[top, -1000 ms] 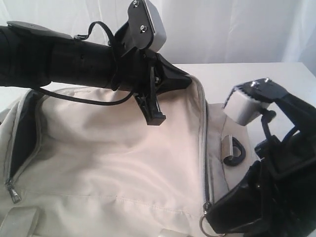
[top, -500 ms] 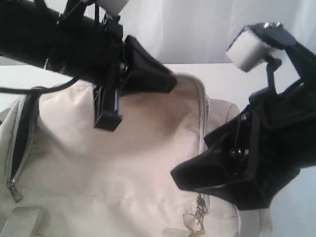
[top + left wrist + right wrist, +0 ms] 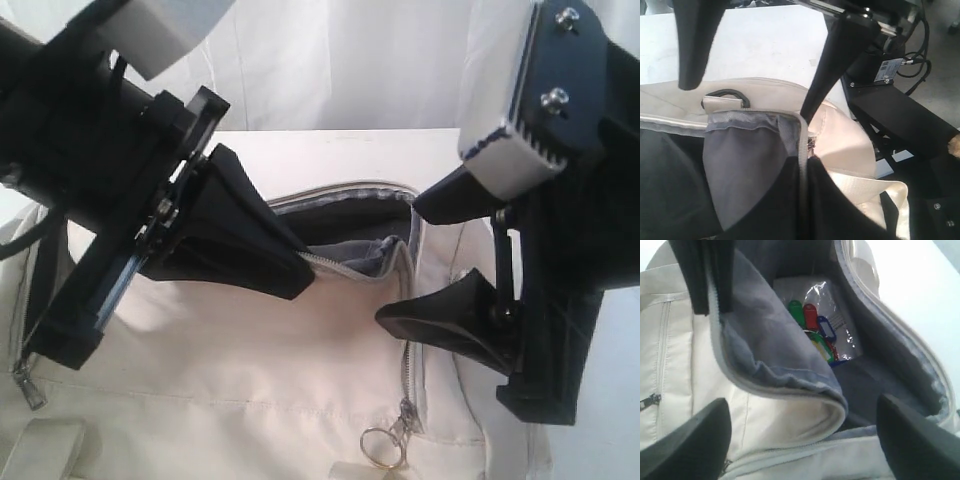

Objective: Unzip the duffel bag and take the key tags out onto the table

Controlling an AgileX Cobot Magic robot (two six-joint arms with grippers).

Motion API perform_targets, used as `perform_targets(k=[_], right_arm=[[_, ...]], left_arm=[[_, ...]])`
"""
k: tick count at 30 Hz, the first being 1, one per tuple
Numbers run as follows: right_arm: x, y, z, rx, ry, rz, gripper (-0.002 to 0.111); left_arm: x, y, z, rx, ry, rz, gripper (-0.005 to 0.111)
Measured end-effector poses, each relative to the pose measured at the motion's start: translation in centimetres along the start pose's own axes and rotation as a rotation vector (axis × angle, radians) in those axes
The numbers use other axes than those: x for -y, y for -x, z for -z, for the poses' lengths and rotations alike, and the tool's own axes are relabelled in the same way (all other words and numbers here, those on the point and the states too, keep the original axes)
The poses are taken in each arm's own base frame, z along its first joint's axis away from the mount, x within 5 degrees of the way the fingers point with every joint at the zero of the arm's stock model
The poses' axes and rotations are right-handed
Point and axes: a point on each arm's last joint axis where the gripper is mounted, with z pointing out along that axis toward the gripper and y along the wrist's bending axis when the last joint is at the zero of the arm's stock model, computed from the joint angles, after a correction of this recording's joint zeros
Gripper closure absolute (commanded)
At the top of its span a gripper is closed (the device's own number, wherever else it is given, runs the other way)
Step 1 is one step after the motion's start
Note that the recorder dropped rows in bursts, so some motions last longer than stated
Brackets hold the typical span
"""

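A cream duffel bag fills the lower half of the exterior view, lying on a white desk that shows at 12 o'clock. From 9 o'clock the black left arm reaches in toward the centre. The left jaws are pressed together on the zipper edge of the bag's top flap, holding it raised so its grey lining shows. Just past the flap, toward 12 o'clock, the opening gapes dark. At 6 o'clock a bare metal ring hangs from a zipper pull. From 3 o'clock the black right arm points at the opening. The right jaws are spread wide, one above the other, with nothing between them. The right wrist view looks into the bag: the key tags, green, red, blue and yellow, lie bunched in a clear plastic packet on the dark bottom, clear of both arms. The left wrist view shows a black D-ring on the bag's end.
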Motion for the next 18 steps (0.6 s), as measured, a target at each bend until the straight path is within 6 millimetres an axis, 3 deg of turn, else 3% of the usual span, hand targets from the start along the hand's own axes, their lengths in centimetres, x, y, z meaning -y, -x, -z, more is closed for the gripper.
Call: perform_targets(k=[6, 8, 9, 10, 11, 12, 14, 16, 18], right_arm=[[-0.2, 1.0, -0.3, 0.110, 0.028, 0.105, 0.038], [-0.5, 1.4, -1.5, 0.125, 0.090, 0.116, 0.049], [-0.7, 1.4, -1.8, 0.124, 0.110, 0.118, 0.065], [-0.8, 1.5, -2.7, 0.111, 0.138, 0.122, 0.074], [-0.8, 1.5, -3.1, 0.108, 0.145, 0.121, 0.097], [-1.0, 1.6, -3.5, 0.108, 0.157, 0.123, 0.106], [-1.4, 1.9, -3.6, 0.127, 0.176, 0.115, 0.108], [-1.6, 2.0, -3.6, 0.134, 0.196, 0.104, 0.108], [-2.3, 1.8, -3.2, 0.121, 0.265, 0.109, 0.108]], left_arm=[[0.4, 0.1, 0.0, 0.010, -0.044, 0.013, 0.107], [0.5, 0.4, 0.1, 0.039, -0.055, 0.026, 0.107], [0.6, 0.4, 0.1, 0.046, -0.058, 0.029, 0.107], [0.7, 0.6, 0.1, 0.055, -0.062, 0.032, 0.107], [0.8, 0.6, 0.2, 0.059, -0.068, 0.032, 0.102], [1.1, 0.7, 0.4, 0.061, -0.077, 0.026, 0.096], [1.6, 1.0, 0.9, 0.062, -0.071, 0.004, 0.065], [2.4, 1.1, 1.6, 0.047, -0.054, -0.030, 0.045], [2.8, 1.3, 2.5, 0.034, 0.008, -0.028, 0.043]])
